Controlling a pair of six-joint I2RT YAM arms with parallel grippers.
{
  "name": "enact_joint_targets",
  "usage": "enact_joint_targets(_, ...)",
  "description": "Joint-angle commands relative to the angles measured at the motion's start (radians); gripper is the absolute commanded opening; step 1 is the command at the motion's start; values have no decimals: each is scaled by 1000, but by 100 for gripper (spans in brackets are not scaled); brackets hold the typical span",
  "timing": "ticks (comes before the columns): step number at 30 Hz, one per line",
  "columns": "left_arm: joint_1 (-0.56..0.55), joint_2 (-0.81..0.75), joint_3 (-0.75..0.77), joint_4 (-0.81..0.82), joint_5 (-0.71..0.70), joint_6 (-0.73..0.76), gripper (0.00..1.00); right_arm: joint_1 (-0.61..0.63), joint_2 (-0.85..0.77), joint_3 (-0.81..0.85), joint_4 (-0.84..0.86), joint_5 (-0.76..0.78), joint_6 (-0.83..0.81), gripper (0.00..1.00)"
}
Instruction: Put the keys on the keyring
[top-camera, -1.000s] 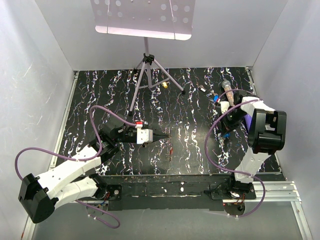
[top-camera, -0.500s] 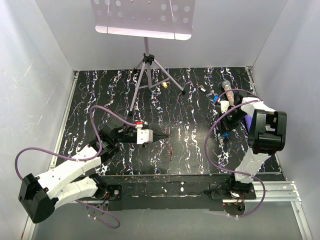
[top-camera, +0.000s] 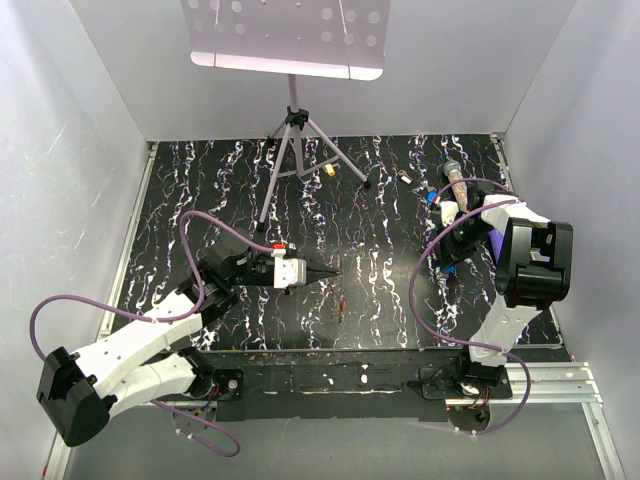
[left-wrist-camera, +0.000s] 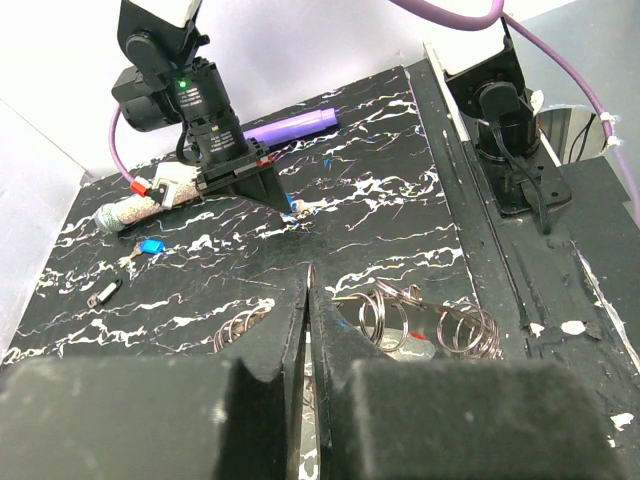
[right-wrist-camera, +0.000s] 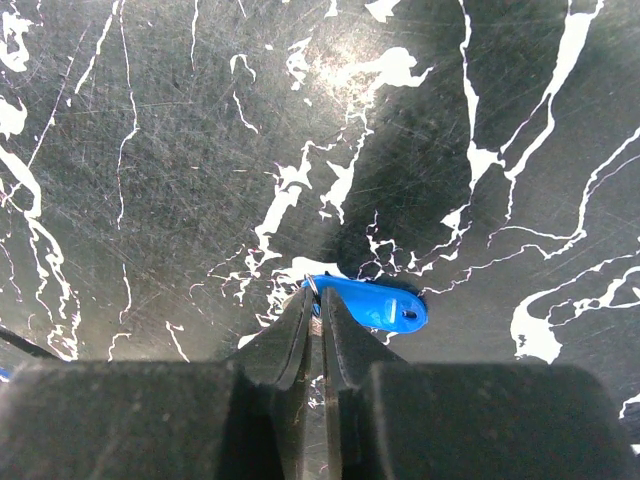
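My left gripper hovers mid-table, shut, with a thin arc of the keyring's wire showing between its tips. More coils of the keyring and a bit of red spread below the fingers. My right gripper points down at the right side. Its jaws are shut, and the small ring end of a blue key sits between the tips. That key's blue head sticks out to the right on the black marbled table. Another blue key and a small dark key lie further back.
A glittery tube and a purple pen lie near the right arm. A yellow key rests by the feet of the music-stand tripod at the back. White walls enclose the table on three sides.
The right gripper's jaws are still shut around the blue key's end. Neither arm has visibly moved.
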Motion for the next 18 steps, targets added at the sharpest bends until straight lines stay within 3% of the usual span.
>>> enact_joint_targets(1,-4,-17,12,15,0,14,0,2,6,22,0,-15,7,14)
enact_joint_targets(18,-4,-16,13,15,0,14,0,0,9,39,-14,-36,8,18)
